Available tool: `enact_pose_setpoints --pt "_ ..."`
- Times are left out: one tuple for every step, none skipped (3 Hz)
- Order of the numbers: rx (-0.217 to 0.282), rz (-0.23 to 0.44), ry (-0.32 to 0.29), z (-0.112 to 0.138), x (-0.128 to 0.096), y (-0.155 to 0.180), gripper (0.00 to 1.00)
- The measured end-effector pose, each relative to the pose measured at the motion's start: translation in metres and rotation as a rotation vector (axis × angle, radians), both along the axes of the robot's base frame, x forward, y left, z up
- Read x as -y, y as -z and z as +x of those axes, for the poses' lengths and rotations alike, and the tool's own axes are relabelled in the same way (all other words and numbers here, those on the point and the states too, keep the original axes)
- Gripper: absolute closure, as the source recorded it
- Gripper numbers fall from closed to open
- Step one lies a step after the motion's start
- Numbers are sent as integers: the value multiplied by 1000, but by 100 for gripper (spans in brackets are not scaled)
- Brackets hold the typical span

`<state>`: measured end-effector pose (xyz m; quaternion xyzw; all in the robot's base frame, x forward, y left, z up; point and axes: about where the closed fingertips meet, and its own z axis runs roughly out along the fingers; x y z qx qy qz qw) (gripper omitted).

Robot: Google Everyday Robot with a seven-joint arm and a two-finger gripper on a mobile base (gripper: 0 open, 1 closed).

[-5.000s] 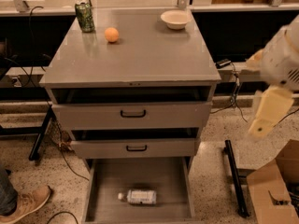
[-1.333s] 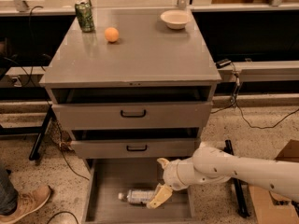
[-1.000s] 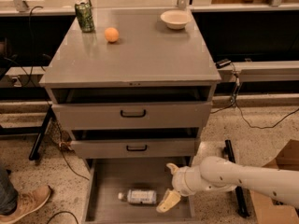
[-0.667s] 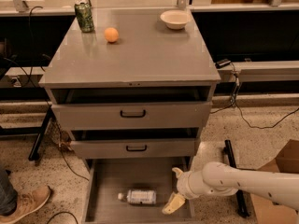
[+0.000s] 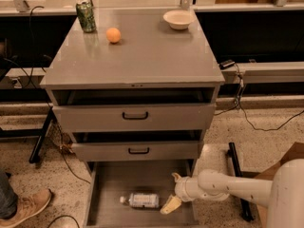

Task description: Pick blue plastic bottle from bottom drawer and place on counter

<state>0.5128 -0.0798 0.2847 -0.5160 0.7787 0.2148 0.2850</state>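
The blue plastic bottle (image 5: 141, 200) lies on its side on the grey floor of the open bottom drawer (image 5: 114, 184), cap pointing left. My gripper (image 5: 170, 204) reaches in from the right on a white arm and sits low in the drawer, just right of the bottle's base. It looks a short gap away from the bottle, not on it. The counter (image 5: 147, 51) is the glossy grey top of the cabinet above.
A green can (image 5: 86, 16), an orange ball (image 5: 113, 34) and a white bowl (image 5: 178, 19) stand at the counter's back. Two upper drawers with black handles (image 5: 135, 116) overhang the bottom one. A person's shoe (image 5: 24, 208) is at the left; a black stand (image 5: 238, 179) at the right.
The arm swung from the cabinet's right side down into the bottom drawer. In the last second the gripper shifted slightly left and lower beside the bottle. The bottle has not moved.
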Motion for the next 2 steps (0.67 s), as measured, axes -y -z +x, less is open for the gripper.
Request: enact_pose_setpoints --pt "7 1 -15 3 -5 3 0" --pt "27 3 -58 11 -18 11 0"
